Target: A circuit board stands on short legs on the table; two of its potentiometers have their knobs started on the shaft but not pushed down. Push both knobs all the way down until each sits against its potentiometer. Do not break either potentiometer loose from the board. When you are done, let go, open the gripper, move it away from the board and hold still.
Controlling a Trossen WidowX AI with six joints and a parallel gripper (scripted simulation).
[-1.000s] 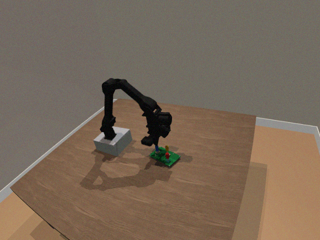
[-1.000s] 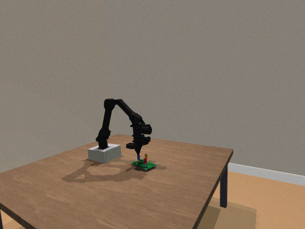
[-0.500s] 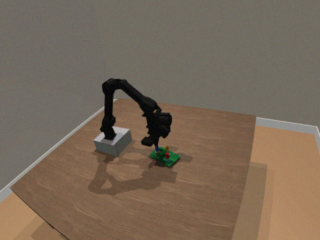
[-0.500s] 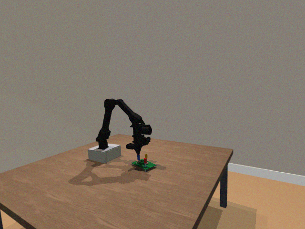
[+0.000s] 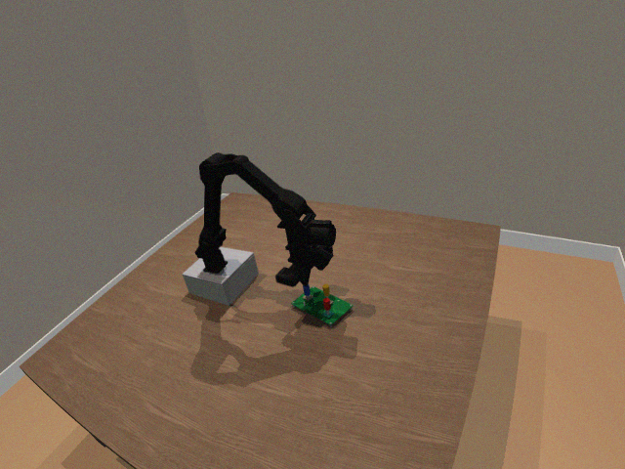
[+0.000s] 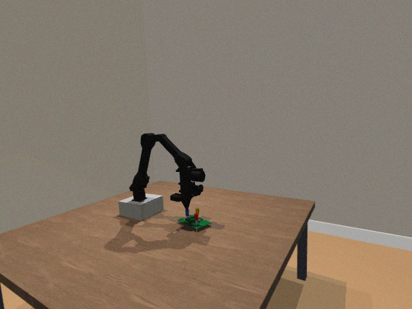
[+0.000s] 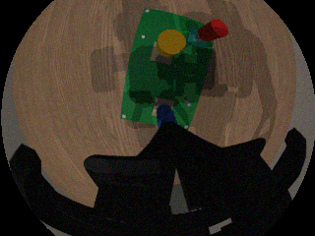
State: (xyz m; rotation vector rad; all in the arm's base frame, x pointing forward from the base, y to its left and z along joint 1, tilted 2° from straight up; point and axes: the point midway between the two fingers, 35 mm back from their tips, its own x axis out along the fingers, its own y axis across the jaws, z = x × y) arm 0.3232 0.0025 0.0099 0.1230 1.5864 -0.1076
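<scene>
The green circuit board stands on short legs on the table. A blue knob stands upright at the board's edge nearest the robot base. A yellow knob and a red knob stand farther along the board. My gripper is shut and empty, pointing down, with its tips right over the top of the blue knob. Whether the tips touch it is too small to tell. The tips partly cover the blue knob in the wrist view.
The arm's light grey base block stands on the wooden table, left of the board in the top and exterior views. The yellow and red knobs stand up toward the other end of the board from the blue one. The arm's shadow falls across the table and part of the board.
</scene>
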